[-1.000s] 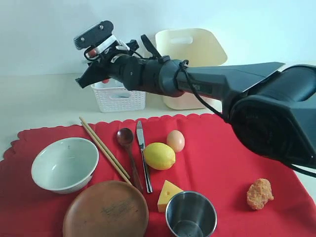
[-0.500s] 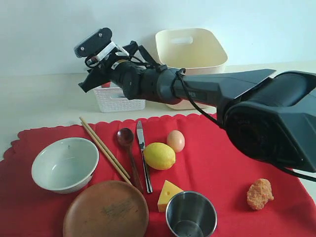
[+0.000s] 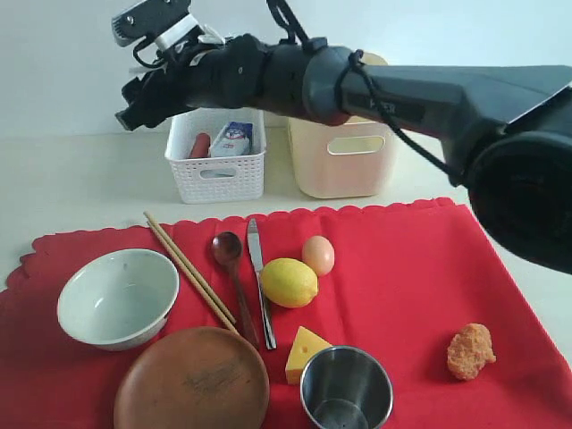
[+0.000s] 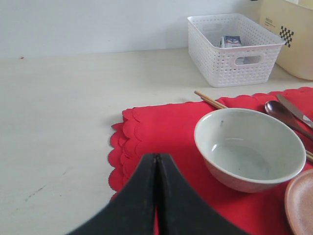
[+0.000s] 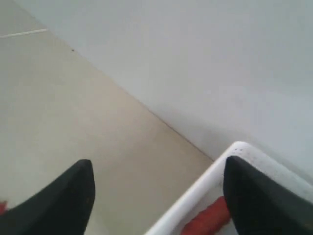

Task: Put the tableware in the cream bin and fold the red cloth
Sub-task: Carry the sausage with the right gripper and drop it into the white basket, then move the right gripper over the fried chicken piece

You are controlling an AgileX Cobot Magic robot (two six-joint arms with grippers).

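red cloth [image 3: 402,268]: spread flat on the table [image 3: 80,179] under all the tableware; judged soft, limp and light; not foldable until cleared; take by a scalloped corner or edge

cream bin [image 3: 344,161]: upright beyond the cloth's far edge, just beside the white basket [image 3: 216,165]; stiff plastic, receiver only

wooden plate [image 3: 192,380]: near edge of the cloth, left of the cup; flat, stiff, fairly light; lies close to the fabric, so pinch at the rim

bowl [image 3: 116,297]: left part of the cloth, upright, empty; ceramic, likely the heaviest and most breakable piece, with a slippery glaze; one jaw inside the wall, one outside

steel cup [image 3: 346,389]: near edge, upright, just beside the cheese wedge [image 3: 307,351]; light, hard, smooth; grip over the rim

chopsticks [image 3: 189,271]: pair side by side between bowl and spoon; thin, light, apt to roll or part; pinch both at mid-length

knife [image 3: 260,281]: between spoon and lemon [image 3: 288,281]; flat, slick metal; take across the handle

spoon [image 3: 234,268]: just beside the knife; dark wood, light; take at the handle

right gripper [image 5: 159,169]: raised over the white basket's rim, jaws spread wide, nothing between them

left gripper [image 4: 156,161]: low over the cloth's left scalloped edge, near the bowl; jaws pressed together, nothing held; it does not touch the fabric
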